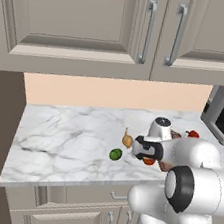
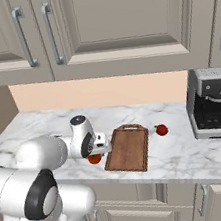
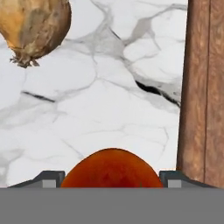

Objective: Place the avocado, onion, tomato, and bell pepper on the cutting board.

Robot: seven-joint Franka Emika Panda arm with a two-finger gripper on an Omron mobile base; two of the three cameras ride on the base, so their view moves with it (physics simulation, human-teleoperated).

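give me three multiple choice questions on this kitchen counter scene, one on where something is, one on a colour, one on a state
1. Where is the onion?
A. on the counter, off the cutting board
B. on the board
C. in a cabinet

2. What colour is the avocado?
A. red
B. dark green
C. yellow

3. What lies on the cutting board?
A. two vegetables
B. a tomato
C. nothing

Answers: 1 A, it sits on marble left of the board. 2 B, a glossy green ball. 3 C, the right base view shows bare wood.
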